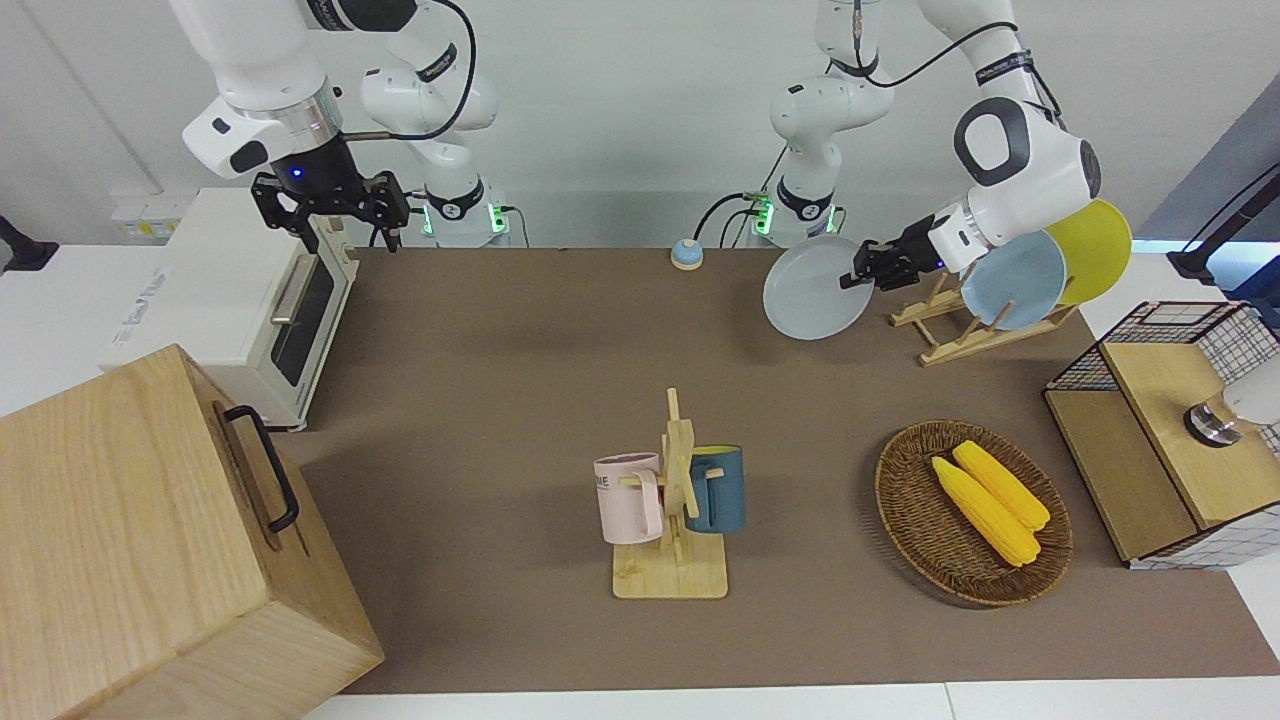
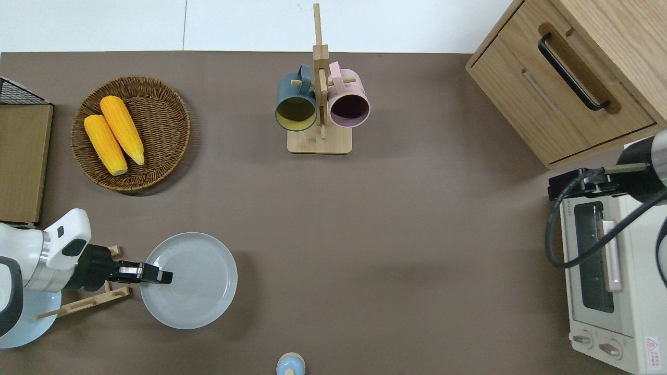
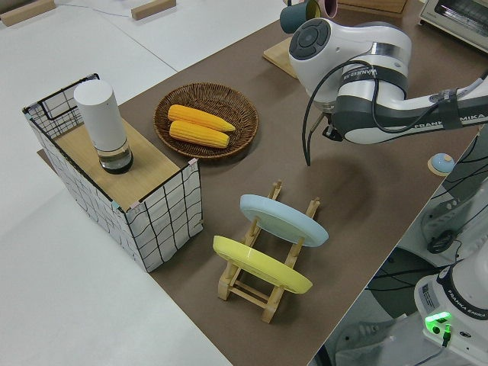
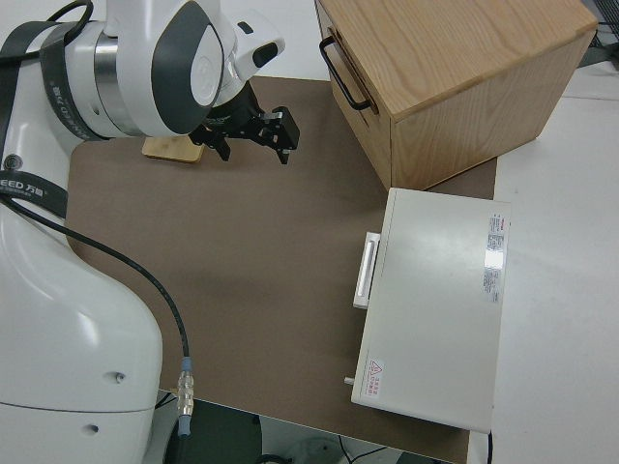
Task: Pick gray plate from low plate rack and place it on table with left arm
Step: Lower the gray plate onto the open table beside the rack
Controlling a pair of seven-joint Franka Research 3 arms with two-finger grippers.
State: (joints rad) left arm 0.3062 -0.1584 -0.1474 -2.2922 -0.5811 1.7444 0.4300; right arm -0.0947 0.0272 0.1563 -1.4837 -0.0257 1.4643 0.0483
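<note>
Left gripper (image 1: 862, 268) grips gray plate (image 1: 812, 288) beside low plate rack (image 1: 965, 330)

Even, bright light falls from above my workspace, leaving only soft, pale shadows on the table (image 2: 396, 219), such as the faint one beside the gray plate (image 2: 188, 280) I hold. Nothing glares, and every view looks sharp. The wooden cabinet (image 1: 150, 540) bulges slightly at the front view's edge.

"FRANKA EMIKA" on left arm (image 3: 427, 107); other labels unreadable.
</note>
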